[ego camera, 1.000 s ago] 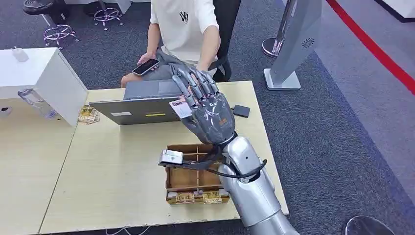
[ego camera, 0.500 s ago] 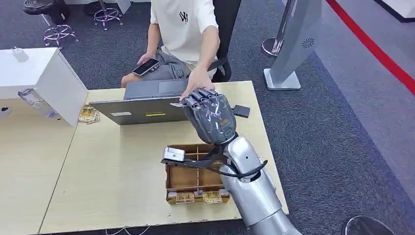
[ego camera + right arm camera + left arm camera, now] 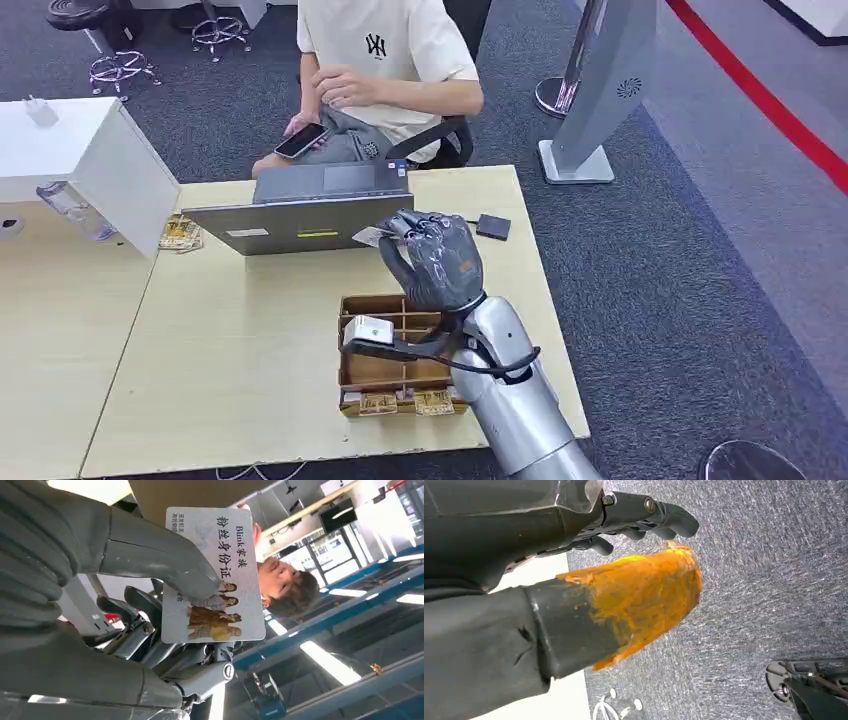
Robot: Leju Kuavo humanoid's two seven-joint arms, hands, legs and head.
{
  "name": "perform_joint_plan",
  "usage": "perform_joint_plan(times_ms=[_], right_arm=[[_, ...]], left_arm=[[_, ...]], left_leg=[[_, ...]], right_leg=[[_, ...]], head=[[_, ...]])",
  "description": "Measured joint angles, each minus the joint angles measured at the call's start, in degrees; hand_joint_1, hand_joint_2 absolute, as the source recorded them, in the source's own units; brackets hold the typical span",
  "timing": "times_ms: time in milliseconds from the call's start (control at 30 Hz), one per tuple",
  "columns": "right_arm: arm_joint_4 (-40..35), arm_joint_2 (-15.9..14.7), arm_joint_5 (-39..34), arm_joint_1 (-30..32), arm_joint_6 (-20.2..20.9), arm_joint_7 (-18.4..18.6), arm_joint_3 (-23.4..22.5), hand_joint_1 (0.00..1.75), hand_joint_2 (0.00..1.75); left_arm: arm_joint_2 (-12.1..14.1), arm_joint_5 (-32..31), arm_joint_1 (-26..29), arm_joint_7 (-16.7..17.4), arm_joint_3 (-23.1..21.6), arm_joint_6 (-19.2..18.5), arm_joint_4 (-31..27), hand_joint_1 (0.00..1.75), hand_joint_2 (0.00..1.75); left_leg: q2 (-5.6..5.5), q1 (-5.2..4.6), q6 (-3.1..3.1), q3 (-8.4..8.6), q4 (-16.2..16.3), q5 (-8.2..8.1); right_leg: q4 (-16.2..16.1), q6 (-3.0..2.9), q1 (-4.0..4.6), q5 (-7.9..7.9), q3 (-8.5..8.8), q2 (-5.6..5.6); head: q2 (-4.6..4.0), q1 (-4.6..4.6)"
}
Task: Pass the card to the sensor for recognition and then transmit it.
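Card (image 3: pixel 215 575) pinched by right hand (image 3: pixel 432 262) (flat, long axis toward laptop (image 3: pixel 300 212))

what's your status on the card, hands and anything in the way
Right robot hand pinches the card above the table, near the laptop. Left robot hand holds nothing. Path to the small black sensor looks clear.
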Motion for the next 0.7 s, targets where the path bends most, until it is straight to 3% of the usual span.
perform_joint_plan(times_ms=[67, 133, 200, 233, 267, 333, 467, 700], right_arm=[[0.4, 0.0, -1.8, 0.1, 0.0, -0.1, 0.0, 1.75, 1.75], [0.9, -0.2, -13.9, 0.2, 2.0, 0.7, 1.2, 1.75, 1.75], [-0.2, -0.7, -29.7, 1.0, 8.3, 2.3, 3.3, 1.75, 1.75], [-2.1, -1.3, -40.3, 2.1, 14.1, 3.2, 4.8, 1.75, 1.75], [-3.7, -1.9, -46.7, 3.1, 18.3, 3.6, 6.0, 1.75, 1.75], [-6.5, -3.1, -55.5, 4.9, 23.0, 4.1, 7.1, 1.75, 1.75], [-11.2, -6.3, -64.5, 8.8, 28.5, 4.2, 7.6, 1.75, 1.75], [-13.2, -12.2, -67.2, 14.6, 31.5, 4.3, 3.9, 1.75, 1.75]], left_arm=[[0.0, 0.0, 0.0, 0.0, 0.1, 0.0, 0.0, 0.00, 0.00], [0.0, 0.4, 0.0, -0.2, 0.5, 0.1, 0.0, 0.00, 0.00], [0.0, 0.7, 0.0, -0.7, 1.0, 0.5, 0.0, 0.00, 0.00], [0.0, 1.1, 0.1, -0.8, 1.5, 0.7, 0.0, 0.00, 0.00], [0.0, 1.5, 0.1, -0.9, 1.9, 1.0, 0.0, 0.00, 0.00], [0.0, 1.7, 0.1, -1.2, 2.8, 1.1, 0.0, 0.00, 0.00], [0.0, 2.6, 0.3, -1.6, 4.4, 1.5, 0.0, 0.00, 0.00], [-0.1, 4.1, 0.5, -2.0, 7.0, 1.7, 0.0, 0.00, 0.00]], left_leg=[[0.00, 0.00, 0.00, 0.00, 0.0, 0.00], [0.00, 0.00, 0.00, 0.00, 0.0, 0.00], [0.00, 0.00, 0.00, 0.00, 0.0, 0.00], [0.00, 0.00, 0.00, 0.00, 0.0, 0.00], [0.00, 0.00, 0.00, 0.00, 0.0, -0.01], [-0.03, 0.00, -0.01, -0.02, 0.0, -0.02], [-0.01, 0.00, -0.02, -0.02, 0.0, -0.06], [-0.02, -0.03, -0.01, -0.02, 0.0, -0.07]], right_leg=[[0.0, 0.00, 0.00, 0.00, 0.00, 0.00], [0.0, 0.00, 0.00, 0.00, 0.00, 0.00], [0.0, 0.00, 0.00, 0.00, 0.00, 0.00], [0.0, 0.00, 0.00, -0.01, -0.02, 0.00], [0.0, 0.00, 0.00, -0.01, -0.04, 0.01], [0.0, -0.02, 0.00, -0.03, -0.04, -0.03], [0.0, -0.01, -0.01, -0.05, -0.04, -0.01], [0.0, 0.01, -0.02, -0.04, -0.01, -0.03]], head=[[0.00, 0.00], [0.00, 0.00], [0.00, 0.00], [0.00, 0.00], [0.00, 0.00], [0.00, 0.00], [0.00, -0.02], [0.00, 0.00]])
